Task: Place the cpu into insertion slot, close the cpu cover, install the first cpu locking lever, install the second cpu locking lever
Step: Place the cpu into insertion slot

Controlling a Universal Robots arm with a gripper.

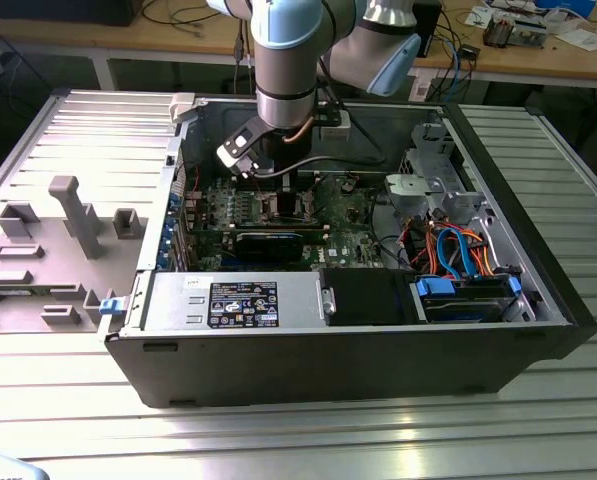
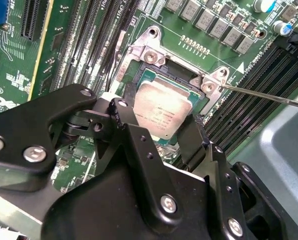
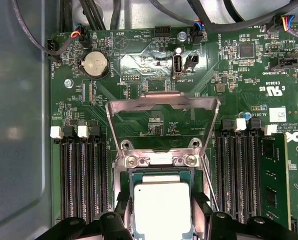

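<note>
**Cpu held at the open socket**

In both wrist views the cpu (image 3: 162,209) (image 2: 161,112) was seen gripped between the two black fingers (image 3: 122,212) of the gripper (image 3: 162,212) (image 2: 161,120), which were closed in against its opposite edges. Faint print was carried on its silvery face. The chip was held slightly tilted over the insertion slot (image 2: 171,70), close above it; whether it was seated could not be told.

Just beyond, the cpu cover (image 3: 161,98) was stood open on its hinge, the board showing through its cut-out centre. A thin locking lever (image 2: 268,95) was left unlatched beside the socket. Black memory slots (image 3: 81,175) were ranged on either side.

Farther on, the green motherboard (image 3: 153,75) was covered in small white lettering, with a white sticker (image 3: 277,114) near one edge and a coin cell (image 3: 94,63) set in a round holder.

In the exterior view all this was contained in an open computer case (image 1: 568,320), into which the gripper (image 1: 281,190) was lowered. A power supply (image 1: 178,300) bearing a black label (image 1: 243,303) was housed along the near wall, with a blue-trimmed drive bay (image 1: 463,295) and coloured cables (image 1: 458,245) toward the exterior view's right. The case was laid on a ribbed table (image 1: 278,440); a grey tray (image 1: 68,225) of fixtures was set at the exterior view's left, and a cluttered bench (image 1: 538,60) was placed behind.
</note>
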